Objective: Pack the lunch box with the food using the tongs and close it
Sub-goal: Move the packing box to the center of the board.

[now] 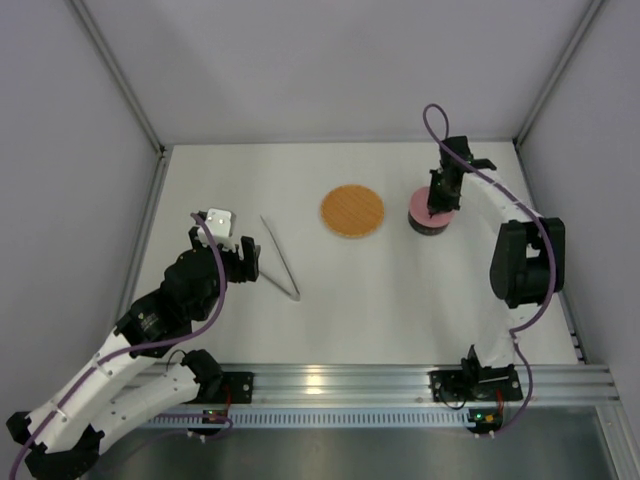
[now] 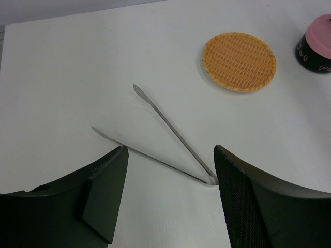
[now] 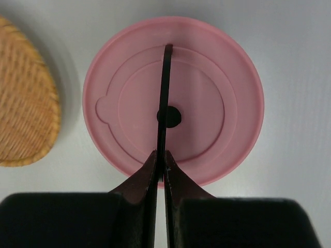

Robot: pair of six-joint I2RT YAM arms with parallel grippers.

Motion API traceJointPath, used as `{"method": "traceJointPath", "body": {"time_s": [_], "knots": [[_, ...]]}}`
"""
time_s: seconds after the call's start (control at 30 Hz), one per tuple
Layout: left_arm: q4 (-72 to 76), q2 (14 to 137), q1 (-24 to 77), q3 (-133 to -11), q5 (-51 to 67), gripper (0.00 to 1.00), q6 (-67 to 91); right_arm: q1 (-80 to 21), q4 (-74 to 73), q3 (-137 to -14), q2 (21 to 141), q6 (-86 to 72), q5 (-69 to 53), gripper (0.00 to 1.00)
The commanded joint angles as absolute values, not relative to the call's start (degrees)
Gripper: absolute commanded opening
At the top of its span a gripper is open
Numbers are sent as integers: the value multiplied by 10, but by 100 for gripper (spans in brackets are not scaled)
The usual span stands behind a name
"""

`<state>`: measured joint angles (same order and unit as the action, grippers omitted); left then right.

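Note:
The lunch box (image 1: pixel 428 227) stands at the right of the table with its pink lid (image 3: pixel 217 93) lying flat on top, so the food is hidden. My right gripper (image 3: pixel 161 155) is shut, pointing down at a slant over the lid's middle. A thin dark line runs from its tips across the lid. In the left wrist view the lunch box (image 2: pixel 310 54) sits at the far right. The tongs (image 1: pixel 282 260) lie flat on the table in a narrow V. My left gripper (image 2: pixel 170 155) hovers open high above the table, well away from the joined end of the tongs (image 2: pixel 170 129), holding nothing.
A flat round woven orange-brown mat (image 1: pixel 352 211) lies between the tongs and the lunch box, also visible as the mat (image 2: pixel 239 61) from the left wrist. White walls enclose the table on three sides. A metal rail (image 1: pixel 330 385) runs along the near edge.

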<state>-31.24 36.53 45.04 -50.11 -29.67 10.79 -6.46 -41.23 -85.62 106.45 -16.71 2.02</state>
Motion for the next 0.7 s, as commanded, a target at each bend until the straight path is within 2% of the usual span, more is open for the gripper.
{"method": "traceJointPath", "body": {"time_s": [0.0,0.17,0.47,0.57,0.67], "knots": [[-291,366,450,-499,-307,72,109,-129,-391,-842,1105,-181,-51,3],[-291,367,450,-499,-308,72,109,-168,-396,-880,1134,-198,-27,3],[-290,372,450,-499,-308,73,109,-169,-391,-864,1122,-201,-4,6],[-290,373,450,-499,-310,73,109,-171,-391,-865,1118,-196,-3,13],[-290,375,450,-498,-312,73,109,-175,-389,-868,1107,-194,5,26]]}}
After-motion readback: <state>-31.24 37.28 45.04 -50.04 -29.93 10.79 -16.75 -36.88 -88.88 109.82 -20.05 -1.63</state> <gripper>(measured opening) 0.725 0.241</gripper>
